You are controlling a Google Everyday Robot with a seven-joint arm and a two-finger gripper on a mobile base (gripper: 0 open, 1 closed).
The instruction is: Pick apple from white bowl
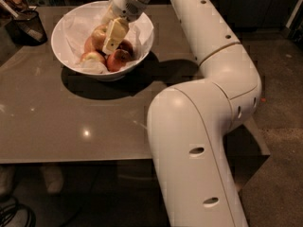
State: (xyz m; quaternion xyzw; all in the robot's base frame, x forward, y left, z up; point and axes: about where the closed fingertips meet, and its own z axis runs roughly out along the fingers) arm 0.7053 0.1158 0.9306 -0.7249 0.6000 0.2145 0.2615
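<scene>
The white bowl (pixel 66 56) stands at the far left of the grey table, lined with crumpled white paper. The large yellow-gold apple (pixel 98 36) lies in it, with smaller redder apples (pixel 118 59) in front of it. My gripper (pixel 112 38) reaches down into the bowl from above. It sits right against the right side of the yellow-gold apple. Its far side is hidden behind the apple and the wrist.
A small dark mesh cup (pixel 26 26) with utensils stands at the table's far left corner, beside the bowl. My white arm (pixel 199 126) arches over the table's right side. The table's front edge (pixel 71 157) is near me, with dark floor to the right.
</scene>
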